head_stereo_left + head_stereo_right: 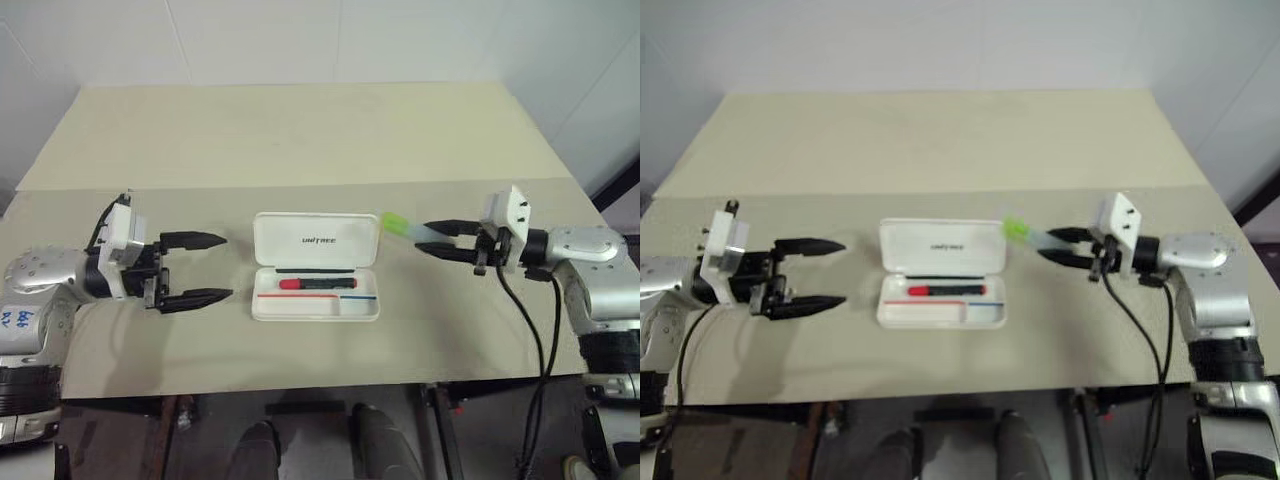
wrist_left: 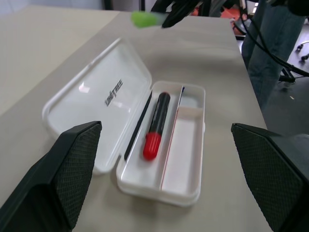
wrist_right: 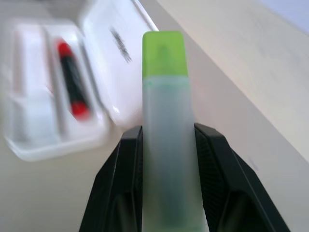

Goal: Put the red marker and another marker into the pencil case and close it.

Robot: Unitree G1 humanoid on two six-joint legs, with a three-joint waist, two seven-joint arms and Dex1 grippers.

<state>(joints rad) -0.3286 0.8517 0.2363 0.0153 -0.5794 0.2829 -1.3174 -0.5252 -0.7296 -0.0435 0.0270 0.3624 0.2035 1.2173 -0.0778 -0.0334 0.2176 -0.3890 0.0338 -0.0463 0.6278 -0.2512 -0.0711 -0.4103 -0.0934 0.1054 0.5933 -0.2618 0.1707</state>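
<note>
At centre frame, on the beige table [image 1: 300, 130], the flat white hinged plastic pencil case [image 1: 316, 280] is seen lying open, the slim red-capped black marker [image 1: 317, 284] resting in its tray. At left, the left gripper [image 1: 205, 268] is held wide apart, empty. At right, the stubby lime-capped translucent marker [image 1: 405, 227] is clamped in the right gripper [image 1: 440, 238], raised beside the lid.

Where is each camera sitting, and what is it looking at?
Left and right eye views: on the head, looking down at the table; both arms show.
Left wrist view: behind the open left claw, facing the open pencil case holding the red marker.
Right wrist view: behind the right claw, shut on the green-capped marker.
Shared: the case, both markers.
</note>
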